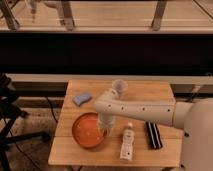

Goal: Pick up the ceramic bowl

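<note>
While the white arm point(137, 109) reaches in from 3 o'clock across the wooden table point(150, 94), the gripper point(105, 125) hangs down right at the 3 o'clock rim of the ceramic bowl point(85, 132). It looks like it's touching or just over that edge, but I honestly can't tell which. Whether the gripper is spread or pinched together, no idea; that end of the arm is just a pale blob over the rim.

The bowl itself sits flat on the tabletop, at about 8 o'clock from the table's middle. It's orange, wide and shallow, with a shiny inside, and it's easily the biggest thing on there.

Other stuff around it, going by the bowl as the clock centre:
- a small clear cup point(120, 87) standing upright at about 1 o'clock, well apart from the bowl and partly behind the arm's elbow
- a blue pad-like thing point(82, 98) at 12 o'clock, near the table's far left edge
- a white bottle point(128, 143) lying on its side at about 4 o'clock, near the bowl but not touching it
- a black flat object point(154, 135) at 3 o'clock, past the bottle, sitting under the arm's line

The robot's rounded white body point(197, 137) fills the 4 o'clock corner of the view. Some dark frame point(7, 107) stands off the table's 9 o'clock side on the floor.
</note>
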